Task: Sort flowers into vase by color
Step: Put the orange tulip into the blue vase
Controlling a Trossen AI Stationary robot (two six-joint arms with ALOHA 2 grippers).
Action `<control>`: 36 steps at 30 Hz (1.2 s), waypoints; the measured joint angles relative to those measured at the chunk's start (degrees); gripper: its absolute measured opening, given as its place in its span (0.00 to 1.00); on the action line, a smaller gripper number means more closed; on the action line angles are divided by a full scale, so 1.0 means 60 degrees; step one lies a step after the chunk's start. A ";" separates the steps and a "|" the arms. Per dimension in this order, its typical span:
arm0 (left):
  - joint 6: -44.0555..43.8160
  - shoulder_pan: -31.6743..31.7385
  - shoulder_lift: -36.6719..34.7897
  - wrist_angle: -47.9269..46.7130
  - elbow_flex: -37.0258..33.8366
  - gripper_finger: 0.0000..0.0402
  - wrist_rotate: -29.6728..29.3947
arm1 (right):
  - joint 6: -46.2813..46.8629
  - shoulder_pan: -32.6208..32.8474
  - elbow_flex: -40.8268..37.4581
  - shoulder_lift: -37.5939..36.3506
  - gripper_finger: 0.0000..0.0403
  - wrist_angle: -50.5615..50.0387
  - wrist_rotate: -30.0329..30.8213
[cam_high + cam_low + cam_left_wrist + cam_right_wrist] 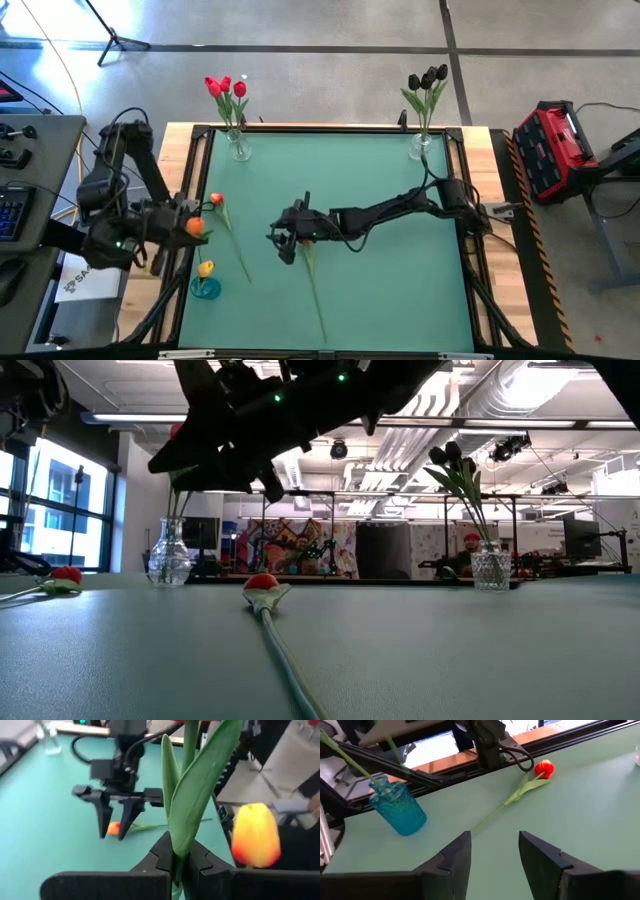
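My left gripper (185, 228) is at the table's left edge, shut on an orange-headed flower (194, 226). Its stem and leaf (192, 785) rise from the fingers. A blue vase (397, 811) near the left front corner holds a yellow-orange flower (256, 836). My right gripper (495, 852) hangs open near the table's middle, above the head end of a red-headed flower (262, 584) that lies flat, its stem (316, 300) running toward the near edge. Another red-headed flower (544, 768) lies on the table near the left arm. My left gripper pinches the flower's green stem and the base of its leaf (176, 851) between its two fingers. The stem and leaf stand up out of the fingers, clear of the table. The head lies outside the wrist view.
A clear vase with red tulips (232, 110) stands at the far left edge. A clear vase with dark tulips (425, 100) stands at the far right. A black frame (470, 240) rims the green mat. Bare mat lies to the right and near the front.
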 joint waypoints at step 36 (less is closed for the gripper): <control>-0.0486 -0.2239 0.1638 0.0998 0.0313 0.00 -0.1594 | 0.2149 0.0070 0.0007 0.0834 0.38 0.0004 0.0310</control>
